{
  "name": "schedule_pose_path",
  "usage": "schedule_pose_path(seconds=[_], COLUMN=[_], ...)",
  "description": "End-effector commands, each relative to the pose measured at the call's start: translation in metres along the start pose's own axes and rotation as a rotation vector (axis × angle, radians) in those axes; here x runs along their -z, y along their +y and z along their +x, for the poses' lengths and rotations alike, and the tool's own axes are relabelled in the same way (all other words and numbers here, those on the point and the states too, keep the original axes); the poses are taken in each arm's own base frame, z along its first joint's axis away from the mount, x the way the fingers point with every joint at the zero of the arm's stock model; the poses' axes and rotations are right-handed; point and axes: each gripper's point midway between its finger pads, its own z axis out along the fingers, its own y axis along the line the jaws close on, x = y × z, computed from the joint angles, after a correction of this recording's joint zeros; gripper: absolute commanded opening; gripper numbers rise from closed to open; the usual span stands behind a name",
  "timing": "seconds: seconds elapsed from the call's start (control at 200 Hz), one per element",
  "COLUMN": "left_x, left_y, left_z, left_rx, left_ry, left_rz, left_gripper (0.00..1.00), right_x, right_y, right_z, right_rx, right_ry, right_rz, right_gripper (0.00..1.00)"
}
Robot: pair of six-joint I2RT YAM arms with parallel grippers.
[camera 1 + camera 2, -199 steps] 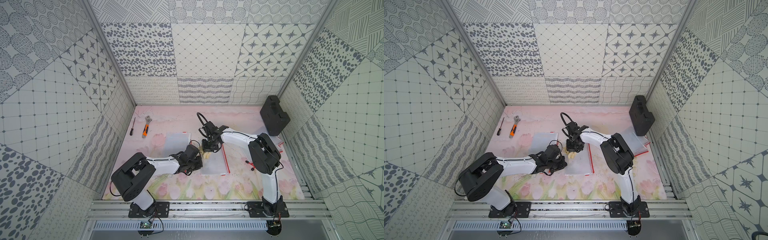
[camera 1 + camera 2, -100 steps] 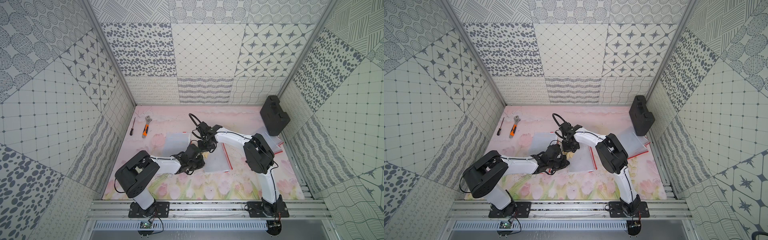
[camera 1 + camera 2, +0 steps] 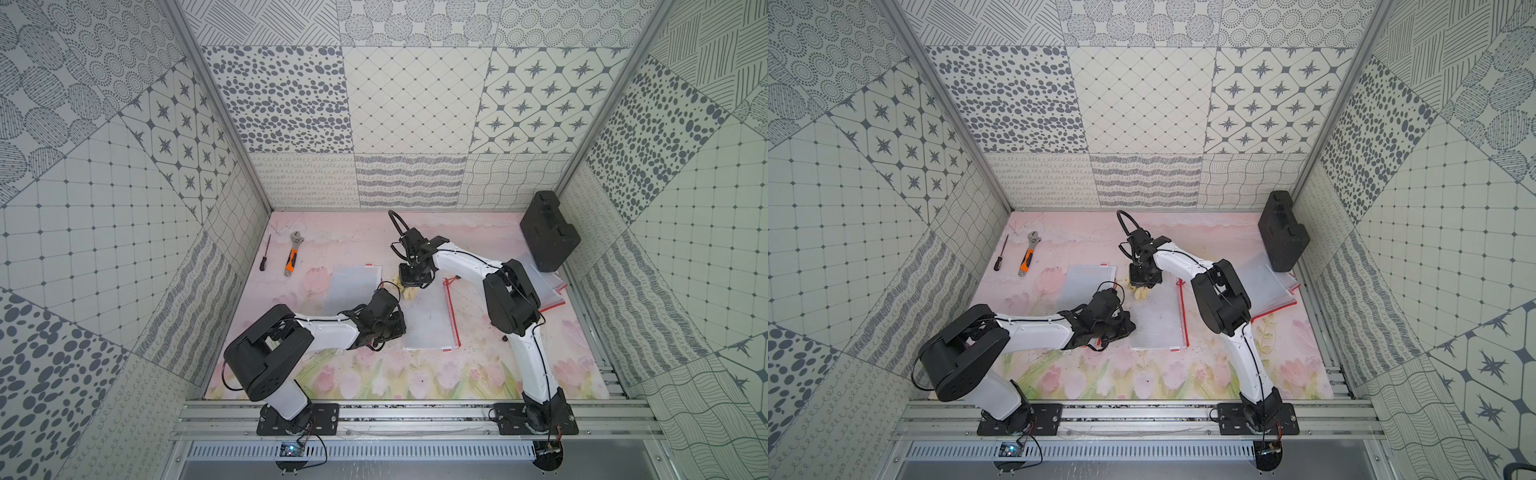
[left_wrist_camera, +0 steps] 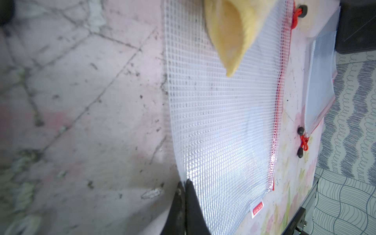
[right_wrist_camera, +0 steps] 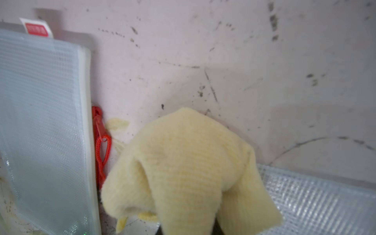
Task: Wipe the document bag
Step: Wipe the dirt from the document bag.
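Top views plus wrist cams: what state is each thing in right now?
document bag, lying flat, some dark specks on it.
cloth, bunched, hanging over the bag's far corner.
right gripper, shut on the cloth.
left gripper, shut at the bag's side edge.
second bag, lying flat, untouched.
bag stack, lying flat.
black case, standing in the far corner.
wrench, lying flat.
screwdriver, lying flat.

We see a screwdriver (image 3: pixel 265 253) and an orange-handled wrench (image 3: pixel 292 259) lying side by side, not touching, near the table's (image 3: pixel 457 374) far left corner. A black case (image 3: pixel 549 230) sits in the far right corner against the patterned wall (image 3: pixel 415 104).
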Motion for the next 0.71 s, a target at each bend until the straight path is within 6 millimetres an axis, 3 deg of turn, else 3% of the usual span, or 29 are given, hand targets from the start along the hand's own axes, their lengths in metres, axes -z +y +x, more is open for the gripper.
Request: schedule_pose_path(seconds=[0.0,0.125,0.21,0.315,0.42,0.51,0.63,0.7], left_x=[0.004,0.002,-0.001,-0.002,0.001,0.003,0.006,0.006], left_y=[0.030,0.033,0.036,0.039,0.044,0.047,0.051,0.055], left_z=[0.022,0.022,0.024,0.026,0.025,0.025,0.024,0.023], left_rx=[-0.013,-0.010,-0.004,0.002,0.003,0.002,0.008,0.014], left_ry=[0.082,0.088,0.097,0.104,0.099,0.094,0.083,0.079], left_rz=[-0.125,-0.141,-0.153,-0.164,-0.186,-0.200,-0.216,-0.230], left_gripper=[0.00,0.00,0.00,0.00,0.00,0.00,0.00,0.00], right_x=[-0.012,0.003,0.003,-0.006,-0.013,-0.012,0.002,0.014], right_y=[-0.021,0.004,0.015,0.012,-0.014,-0.052,-0.109,-0.129], right_z=[0.008,0.025,0.042,0.058,0.066,0.069,0.071,0.073], right_rx=[0.003,0.049,0.069,0.044,-0.019,-0.086,-0.165,-0.207], right_ry=[0.032,0.008,0.032,0.072,0.088,0.099,0.095,0.085], right_rz=[0.079,0.031,0.018,0.001,0.007,0.049,0.131,0.147], right_gripper=[0.00,0.00,0.00,0.00,0.00,0.00,0.00,0.00])
